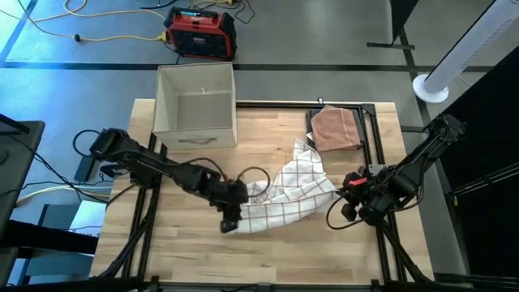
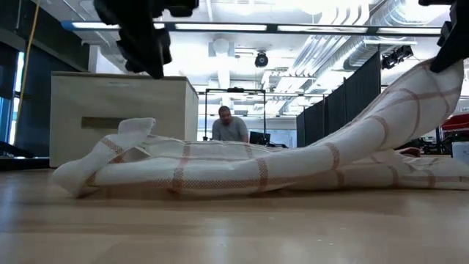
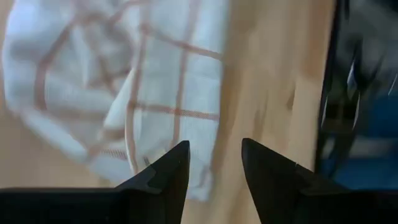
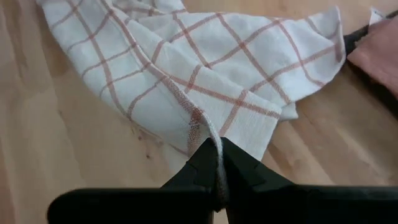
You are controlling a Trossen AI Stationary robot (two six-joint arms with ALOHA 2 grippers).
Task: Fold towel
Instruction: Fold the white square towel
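— That towel (image 1: 288, 191) looks like nothing in weight: thin white cloth with a reddish check, lying rumpled across the middle of the tabletop (image 1: 186, 251), between the two arms

— Soft as anything, I'd say. Look how it sags from where the right end effector (image 4: 217, 163) has it. The fingers are pinched tight together on a hemmed edge, and the cloth rises in a slope from the wood up to that grip

— And the left end effector (image 3: 214, 163)?

— Fingers apart, nothing between them, poised just over the towel's other end, near a rolled-up edge

— Where would you take hold, then?

— At a corner or along the hem, as the right one does; the middle would only bunch up, I reckon. It shouldn't slip much on bare wood, but it will drag and wrinkle

— Any writing on it?

— None I can read, on the towel or on the pale box (image 1: 195, 107) at the far edge. The pinkish folded cloth (image 1: 335, 129) beside it is plain too. There's a red and black unit (image 1: 201, 33) on the floor beyond, but no lettering I can make out
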